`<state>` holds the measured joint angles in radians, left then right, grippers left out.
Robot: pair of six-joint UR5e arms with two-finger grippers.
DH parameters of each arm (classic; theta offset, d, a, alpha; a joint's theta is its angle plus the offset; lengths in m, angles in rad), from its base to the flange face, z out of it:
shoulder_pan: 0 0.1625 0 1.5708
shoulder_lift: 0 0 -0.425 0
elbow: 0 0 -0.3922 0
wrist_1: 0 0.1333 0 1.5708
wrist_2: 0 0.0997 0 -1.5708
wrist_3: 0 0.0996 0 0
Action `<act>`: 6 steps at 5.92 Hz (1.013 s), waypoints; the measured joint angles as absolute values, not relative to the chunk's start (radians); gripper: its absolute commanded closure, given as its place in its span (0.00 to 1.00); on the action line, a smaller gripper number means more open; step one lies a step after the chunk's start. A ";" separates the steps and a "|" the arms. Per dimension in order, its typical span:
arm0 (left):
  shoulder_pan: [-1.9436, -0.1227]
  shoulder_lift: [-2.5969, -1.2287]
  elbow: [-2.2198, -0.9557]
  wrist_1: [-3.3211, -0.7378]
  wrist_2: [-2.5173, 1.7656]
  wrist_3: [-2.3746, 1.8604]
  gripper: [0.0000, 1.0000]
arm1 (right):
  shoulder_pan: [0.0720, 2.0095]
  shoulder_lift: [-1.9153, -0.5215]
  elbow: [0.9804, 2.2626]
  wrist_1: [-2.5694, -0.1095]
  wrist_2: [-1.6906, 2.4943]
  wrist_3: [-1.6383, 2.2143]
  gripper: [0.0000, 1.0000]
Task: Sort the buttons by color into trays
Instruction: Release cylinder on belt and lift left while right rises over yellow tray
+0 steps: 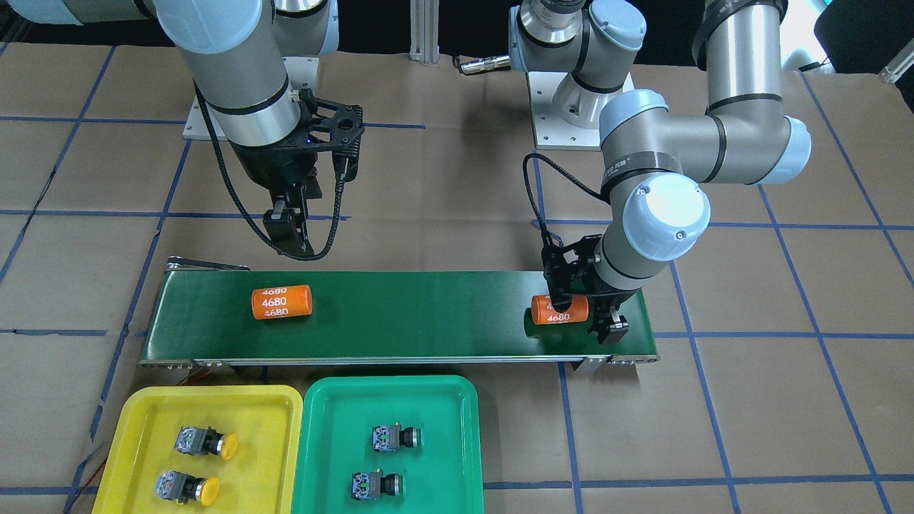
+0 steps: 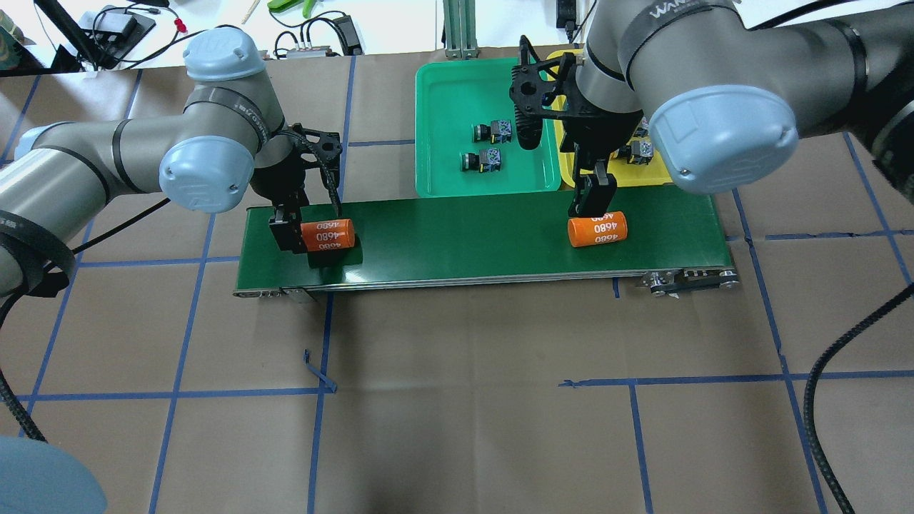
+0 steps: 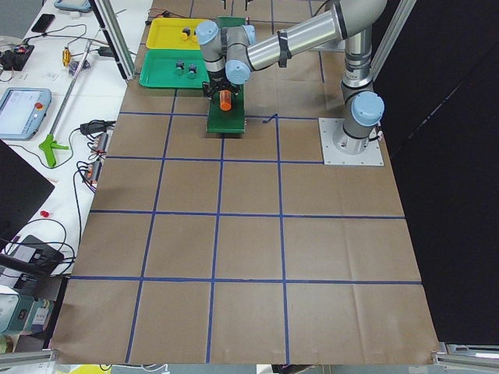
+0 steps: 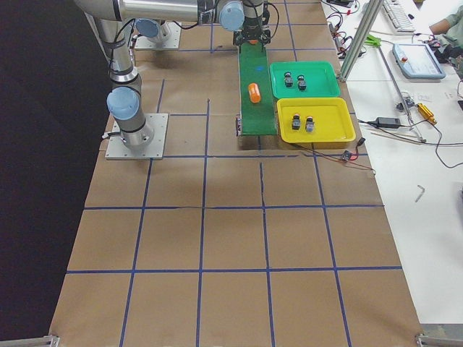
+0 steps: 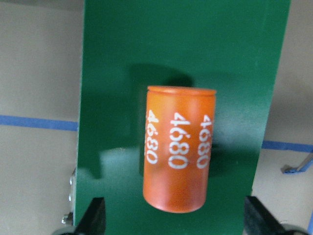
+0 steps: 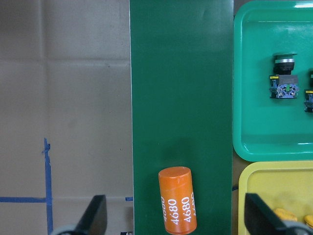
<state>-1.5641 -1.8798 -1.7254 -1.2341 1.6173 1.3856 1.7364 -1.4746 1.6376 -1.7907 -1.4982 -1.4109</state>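
Two yellow buttons [image 1: 207, 442] [image 1: 187, 487] lie in the yellow tray [image 1: 136, 421]. Two green buttons [image 1: 395, 437] [image 1: 376, 485] lie in the green tray [image 1: 321, 428]. My left gripper [image 1: 582, 318] is low over the belt, open, its fingers either side of an orange "4680" cylinder [image 5: 178, 154]. My right gripper [image 1: 291, 232] hangs open and empty above the other orange cylinder [image 6: 177, 205], clear of it. In the overhead view the right arm hides most of the yellow tray [image 2: 657, 175].
The long dark-green conveyor belt [image 1: 428, 314] lies between the arms and the trays, with one orange cylinder [image 1: 282, 302] near each end. Brown paper with blue tape lines covers the table. Cables and tools lie beyond the trays.
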 measured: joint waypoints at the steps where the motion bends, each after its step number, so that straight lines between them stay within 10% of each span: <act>1: -1.565 -1.844 -1.721 -1.243 1.617 1.229 0.02 | 1.736 -1.474 1.641 -1.793 -1.496 -1.409 0.00; 6: -1.559 -1.621 -1.591 -1.545 1.584 0.349 0.01 | 1.712 -1.503 1.634 -1.807 -1.522 -1.040 0.00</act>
<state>-1.5592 -1.6211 -1.5907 -1.5446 1.5835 0.3495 1.7122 -1.5031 1.6340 -1.8073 -1.5219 -1.0396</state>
